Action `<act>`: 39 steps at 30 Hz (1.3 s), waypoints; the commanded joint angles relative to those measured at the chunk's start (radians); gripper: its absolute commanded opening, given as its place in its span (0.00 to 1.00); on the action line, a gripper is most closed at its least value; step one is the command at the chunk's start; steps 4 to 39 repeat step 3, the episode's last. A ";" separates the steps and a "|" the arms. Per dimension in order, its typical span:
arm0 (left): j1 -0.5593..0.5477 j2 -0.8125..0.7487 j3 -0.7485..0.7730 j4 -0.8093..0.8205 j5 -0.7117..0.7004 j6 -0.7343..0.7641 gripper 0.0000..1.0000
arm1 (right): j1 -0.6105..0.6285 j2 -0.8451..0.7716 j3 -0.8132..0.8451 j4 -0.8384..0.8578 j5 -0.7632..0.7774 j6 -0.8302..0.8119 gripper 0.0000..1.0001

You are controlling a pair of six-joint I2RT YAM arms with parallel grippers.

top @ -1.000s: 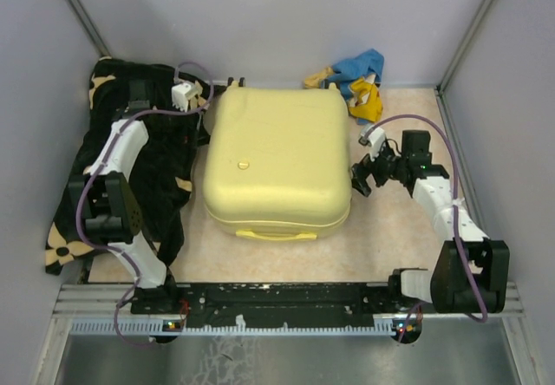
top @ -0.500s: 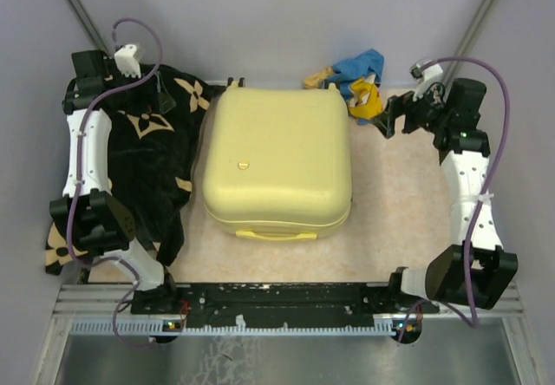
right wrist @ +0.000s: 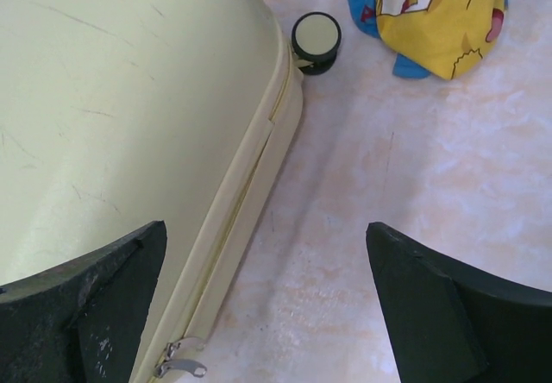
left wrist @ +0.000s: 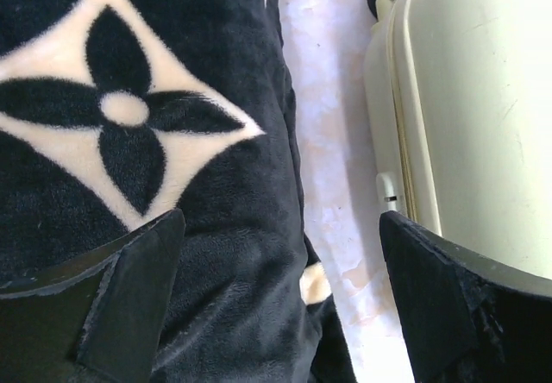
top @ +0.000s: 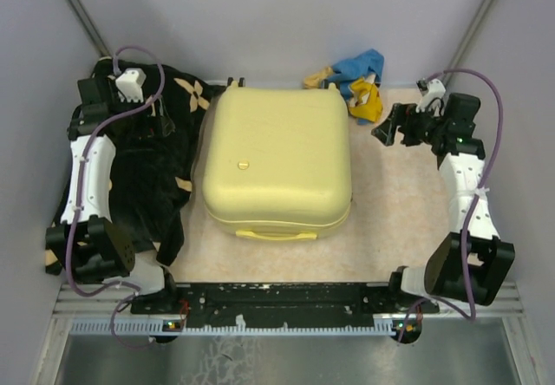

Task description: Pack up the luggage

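luggage (top: 277,161) shut and flat, handle (top: 276,234) end near, wheels (right wrist: 316,40) end far

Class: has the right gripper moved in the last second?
Yes. The right gripper moved farther back along the suitcase, from its right side's middle to near its far corner.

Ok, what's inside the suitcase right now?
Can't tell: the suitcase lies closed, shell halves together, so its inside is hidden. The black blanket and the blue-and-yellow cloth lie outside it.

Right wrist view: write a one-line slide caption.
Open right gripper above the zippered side of the closed yellow suitcase, a wheel and blue-and-yellow cloth beyond.
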 commanded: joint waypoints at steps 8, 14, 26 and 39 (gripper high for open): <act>-0.002 -0.037 -0.005 0.038 -0.047 -0.024 1.00 | -0.003 -0.035 0.021 0.072 0.011 0.027 0.99; -0.002 -0.037 -0.005 0.038 -0.047 -0.024 1.00 | -0.003 -0.035 0.021 0.072 0.011 0.027 0.99; -0.002 -0.037 -0.005 0.038 -0.047 -0.024 1.00 | -0.003 -0.035 0.021 0.072 0.011 0.027 0.99; -0.002 -0.037 -0.005 0.038 -0.047 -0.024 1.00 | -0.003 -0.035 0.021 0.072 0.011 0.027 0.99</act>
